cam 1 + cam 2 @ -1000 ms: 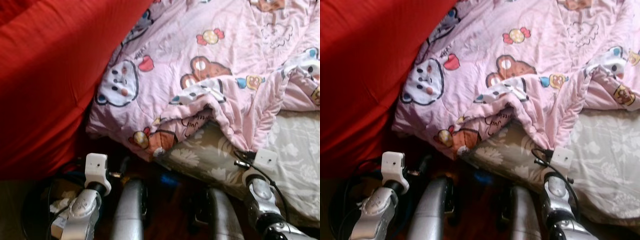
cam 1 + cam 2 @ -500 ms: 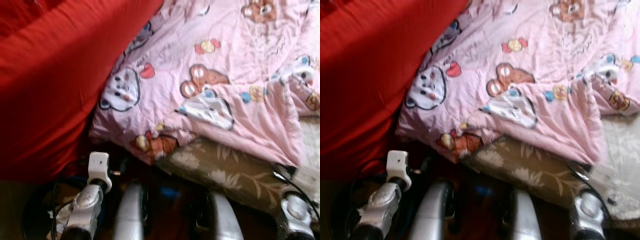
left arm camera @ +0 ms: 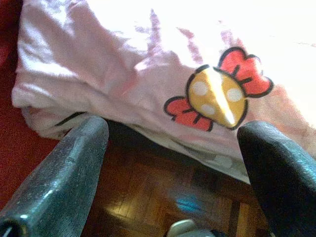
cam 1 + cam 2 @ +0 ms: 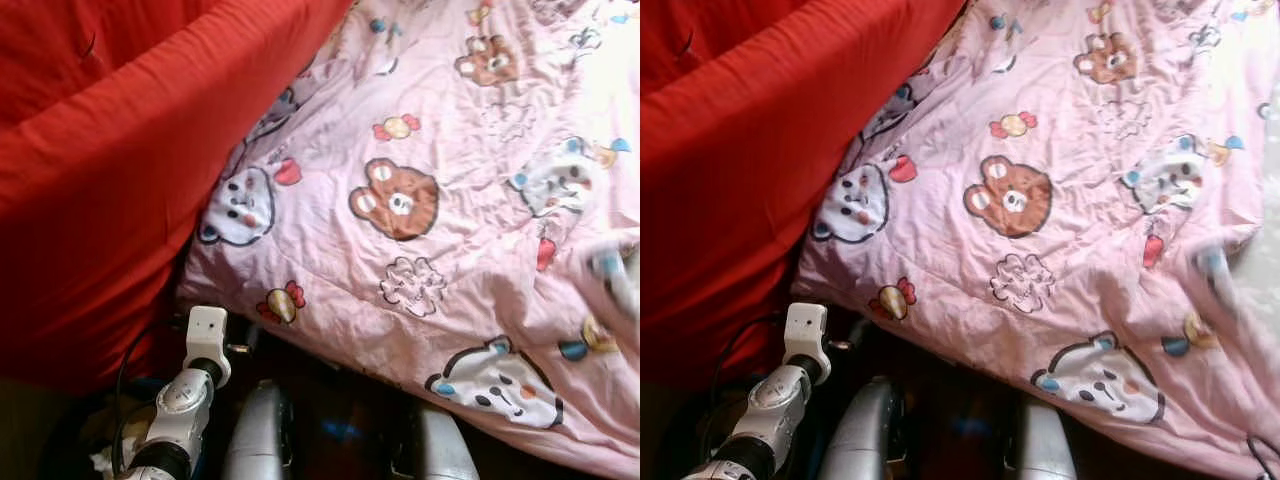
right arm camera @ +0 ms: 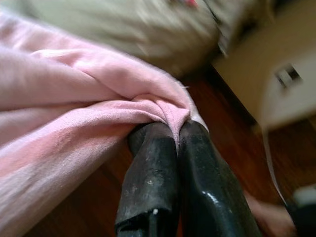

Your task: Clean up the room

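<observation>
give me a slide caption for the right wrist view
Right gripper, jaws shut on a fold of the pink blanket, above the wooden floor.

The pink quilt (image 4: 420, 220) has been drawn out flat toward the robot's right, covering the floral bedding that showed before; the right gripper (image 5: 177, 129), pinching its edge, has swung off to the right

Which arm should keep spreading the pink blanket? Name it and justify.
Right. The right gripper is already pinched shut on the pink blanket; the left gripper hangs open at its near edge, holding nothing.
</observation>
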Motion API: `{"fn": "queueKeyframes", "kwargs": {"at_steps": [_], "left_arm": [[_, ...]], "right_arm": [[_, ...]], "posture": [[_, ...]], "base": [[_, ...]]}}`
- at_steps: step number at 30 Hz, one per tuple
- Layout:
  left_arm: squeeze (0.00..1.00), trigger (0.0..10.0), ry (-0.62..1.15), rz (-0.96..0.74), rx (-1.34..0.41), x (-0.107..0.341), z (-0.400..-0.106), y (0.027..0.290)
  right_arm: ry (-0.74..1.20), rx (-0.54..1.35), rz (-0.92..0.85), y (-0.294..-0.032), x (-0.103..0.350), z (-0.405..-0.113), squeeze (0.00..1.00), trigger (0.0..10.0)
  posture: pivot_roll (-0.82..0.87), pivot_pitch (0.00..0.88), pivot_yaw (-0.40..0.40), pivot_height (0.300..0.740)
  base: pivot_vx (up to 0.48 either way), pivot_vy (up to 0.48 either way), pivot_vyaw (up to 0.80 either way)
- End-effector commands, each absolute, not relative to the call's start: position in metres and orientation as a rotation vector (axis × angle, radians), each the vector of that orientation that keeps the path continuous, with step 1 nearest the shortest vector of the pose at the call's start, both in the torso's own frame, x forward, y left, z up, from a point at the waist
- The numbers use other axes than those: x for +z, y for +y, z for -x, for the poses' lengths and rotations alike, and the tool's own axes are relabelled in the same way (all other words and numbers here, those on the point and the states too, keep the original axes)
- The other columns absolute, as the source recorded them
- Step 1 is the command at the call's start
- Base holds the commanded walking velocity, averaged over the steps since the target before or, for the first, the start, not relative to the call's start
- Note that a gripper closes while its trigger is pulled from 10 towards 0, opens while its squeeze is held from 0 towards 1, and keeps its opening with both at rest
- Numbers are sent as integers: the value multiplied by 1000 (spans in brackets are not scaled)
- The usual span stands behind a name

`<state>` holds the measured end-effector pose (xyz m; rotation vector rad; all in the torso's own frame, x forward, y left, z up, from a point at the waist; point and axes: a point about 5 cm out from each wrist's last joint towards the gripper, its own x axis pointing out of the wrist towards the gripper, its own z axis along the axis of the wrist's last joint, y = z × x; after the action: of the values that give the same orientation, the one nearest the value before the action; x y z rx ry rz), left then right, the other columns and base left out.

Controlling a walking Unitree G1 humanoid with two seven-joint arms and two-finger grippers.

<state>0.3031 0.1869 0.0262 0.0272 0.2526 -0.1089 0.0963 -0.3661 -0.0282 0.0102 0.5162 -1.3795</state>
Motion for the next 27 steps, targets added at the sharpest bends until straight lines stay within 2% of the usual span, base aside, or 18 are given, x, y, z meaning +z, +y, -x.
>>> {"fn": "queueKeyframes", "kwargs": {"at_steps": [1,5,7,13,15,16,17,18,19,24,25,27], "left_arm": [[0,10000,294,-31,-95,16,-295,192],[0,10000,296,-31,-98,15,-295,191],[0,10000,298,-31,-105,14,-294,190],[0,10000,301,-32,-109,13,-294,190],[0,10000,303,-32,-110,13,-294,190],[0,10000,303,-32,-111,13,-294,189],[0,10000,304,-33,-112,13,-293,189],[0,10000,304,-33,-113,12,-293,189],[0,10000,305,-33,-115,12,-293,189],[0,10000,307,-32,-116,11,-292,187],[0,10000,308,-31,-116,10,-291,187],[0,10000,308,-31,-116,10,-291,187]], "right_arm": [[584,-1450,-32,-363,-37,-78,0,0],[687,-1587,-137,-347,-54,-52,0,0],[743,-1581,-206,-336,-63,-48,0,0],[806,-1576,-277,-323,-72,-45,0,0],[835,-1517,-322,-315,-78,-50,0,0],[845,-1460,-362,-311,-80,-56,0,3647],[847,-1428,-389,-309,-82,-59,0,3647],[849,-1404,-403,-307,-83,-62,0,7765],[848,-1393,-405,-305,-83,-64,0,10000],[854,-1382,-405,-301,-84,-67,0,10000],[844,-1352,-395,-300,-84,-71,1000,10000],[821,-1338,-384,-301,-82,-74,1000,10000]], "posture": [[70,208,39,641],[71,202,40,641],[73,200,42,641],[76,199,39,641],[76,201,40,641],[76,200,40,641],[74,203,40,641],[73,203,39,641],[73,203,39,641],[82,206,34,641],[82,209,34,641],[82,211,34,641]], "base": [[0,0,0],[0,0,0],[0,0,0],[0,0,0],[0,0,0],[0,0,0],[0,0,0],[0,0,0],[0,0,0],[0,0,0],[0,0,0],[0,0,0]]}}
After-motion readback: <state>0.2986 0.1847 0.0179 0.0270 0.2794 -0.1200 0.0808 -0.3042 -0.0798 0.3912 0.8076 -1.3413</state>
